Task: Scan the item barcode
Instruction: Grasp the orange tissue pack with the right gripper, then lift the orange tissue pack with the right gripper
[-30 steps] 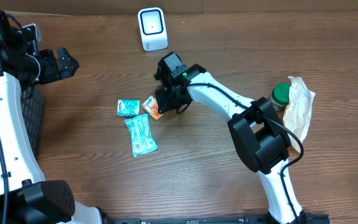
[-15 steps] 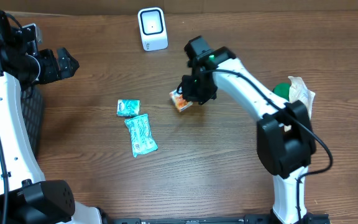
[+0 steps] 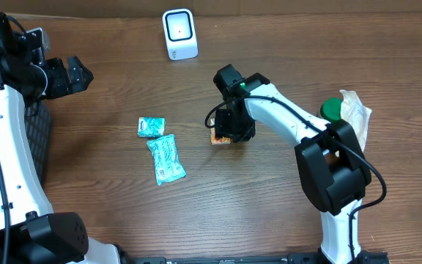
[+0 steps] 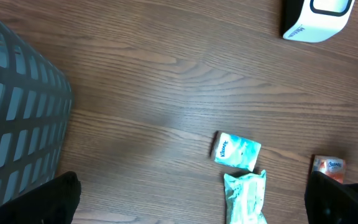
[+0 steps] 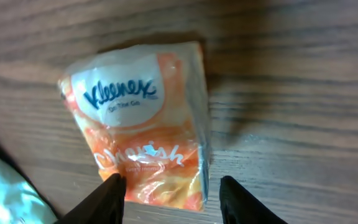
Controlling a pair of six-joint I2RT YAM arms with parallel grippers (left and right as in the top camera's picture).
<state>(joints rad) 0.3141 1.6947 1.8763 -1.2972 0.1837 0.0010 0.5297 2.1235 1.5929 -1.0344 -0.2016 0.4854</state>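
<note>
Where it lies on the tabletop [image 5: 291, 93], the tissue pack [image 5: 142, 124] is orange and white (blue Kleenex logo up). The right pincer [image 5: 169, 190] stands apart, straddling its lower end.

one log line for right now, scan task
task: scan barcode | right gripper: open, fingers either side of orange tissue pack lying on table | left gripper: open, empty | scanner: apart from pack
</note>
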